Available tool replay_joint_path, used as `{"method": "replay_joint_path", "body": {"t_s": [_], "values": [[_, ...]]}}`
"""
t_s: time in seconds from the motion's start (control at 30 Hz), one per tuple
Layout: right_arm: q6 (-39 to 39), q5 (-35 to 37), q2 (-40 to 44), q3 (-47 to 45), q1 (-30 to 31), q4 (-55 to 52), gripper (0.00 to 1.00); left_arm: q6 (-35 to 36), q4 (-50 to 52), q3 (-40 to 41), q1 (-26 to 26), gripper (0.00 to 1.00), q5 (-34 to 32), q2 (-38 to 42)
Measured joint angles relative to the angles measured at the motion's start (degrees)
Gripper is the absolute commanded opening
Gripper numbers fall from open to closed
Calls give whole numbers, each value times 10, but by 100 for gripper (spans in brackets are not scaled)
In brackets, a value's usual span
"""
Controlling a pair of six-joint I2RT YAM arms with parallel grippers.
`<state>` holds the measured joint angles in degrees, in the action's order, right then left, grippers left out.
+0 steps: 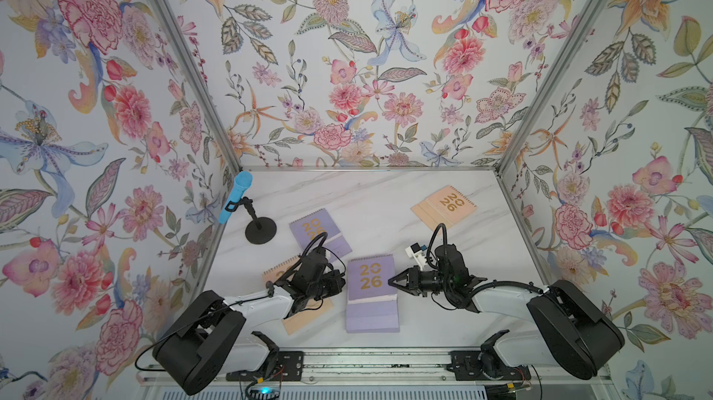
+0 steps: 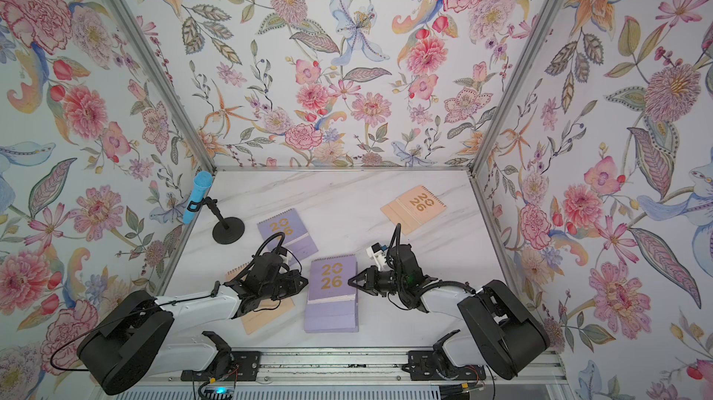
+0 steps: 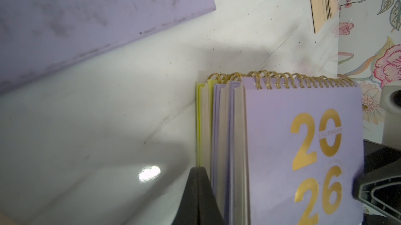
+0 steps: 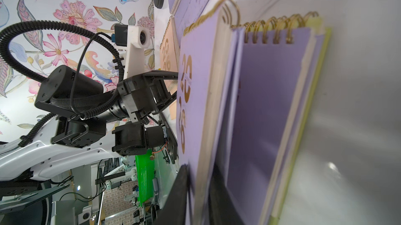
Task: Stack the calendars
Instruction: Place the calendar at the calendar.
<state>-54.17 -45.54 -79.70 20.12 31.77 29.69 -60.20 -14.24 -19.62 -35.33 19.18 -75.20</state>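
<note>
While the calendars are only half stacked, here's the layout, left to right. Blue microphone (image 1: 235, 197) is standing on its stand at the table's (image 1: 366, 193) far left edge. Left peach calendar (image 1: 301, 323) is lying flat near the front, mostly hidden under the left arm. Rear lavender calendar (image 1: 304, 224) is lying just behind that arm, angled, partly covered by its cable.

Left gripper (image 1: 343, 283) is sitting with jaws closed and empty, tip just beside the stack's left edge. In the left wrist view one finger (image 3: 195, 191) is showing right against the yellow calendar (image 3: 198, 126).

The stack is sitting at centre front: yellow calendar at the bottom, middle lavender calendar (image 4: 271, 104) on it, top lavender calendar (image 1: 370, 278) above, "2026" facing up. In the right wrist view the top one is tilting up off the middle one along its right edge.

Right gripper (image 1: 390, 281) is reaching in from the right, jaws slightly open around that raised edge of the top lavender calendar, one finger (image 4: 181, 191) over the cover and one under.

Right peach calendar (image 1: 443, 205) is lying flat, well apart, at the far right.
</note>
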Motion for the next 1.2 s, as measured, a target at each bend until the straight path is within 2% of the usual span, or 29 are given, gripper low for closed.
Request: {"method": "replay_joint_path", "body": {"t_s": [0.23, 0.6, 0.93, 1.07, 1.2], "values": [[9, 1, -11, 0, -8, -4, 24, -7, -2, 6, -5, 0, 0, 4], [26, 2, -20, 0, -12, -16, 38, -7, -5, 7, -7, 0, -2, 11], [47, 2, -20, 10, -13, -40, 63, -7, -4, 8, -7, 0, -2, 12], [55, 7, -13, 20, -13, -62, 67, -7, 2, 7, -7, 0, -6, 14], [72, 47, 14, 33, -10, -120, 69, -6, 13, 7, -7, 0, -13, 14]]}}
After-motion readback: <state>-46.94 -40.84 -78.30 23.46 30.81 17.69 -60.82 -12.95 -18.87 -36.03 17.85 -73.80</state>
